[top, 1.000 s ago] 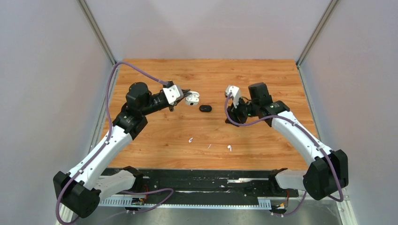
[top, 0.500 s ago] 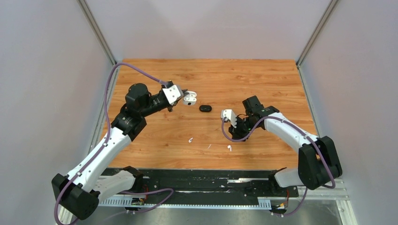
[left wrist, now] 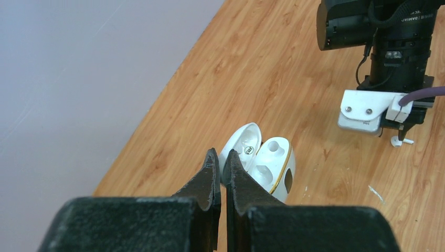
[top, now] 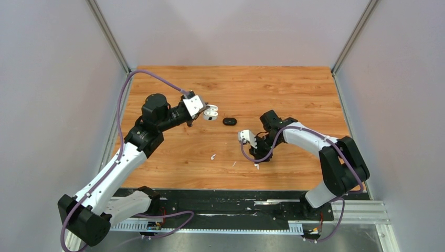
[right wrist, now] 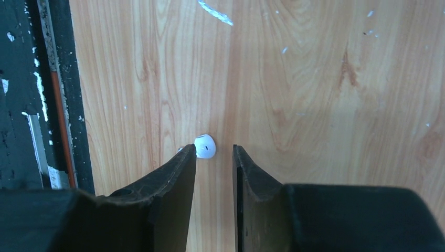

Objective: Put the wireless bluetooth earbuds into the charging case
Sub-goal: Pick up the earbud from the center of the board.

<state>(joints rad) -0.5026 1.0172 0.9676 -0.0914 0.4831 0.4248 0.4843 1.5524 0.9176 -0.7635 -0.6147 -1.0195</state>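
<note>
One earbud (right wrist: 204, 146) sits on the table (right wrist: 315, 79) near the front edge, right at a fingertip of the right tool (right wrist: 214, 152), which hangs low over it with jaws partly apart and nothing between them. The second earbud (top: 213, 156) lies further left on the wood, a thin white fleck (top: 234, 164) between the two. The charging case (left wrist: 260, 165), lid flipped open, is pinched at its edge by the left tool (left wrist: 220, 157), jaws clamped tight on it, with a small black oval thing (top: 229, 121) on the table close by.
</note>
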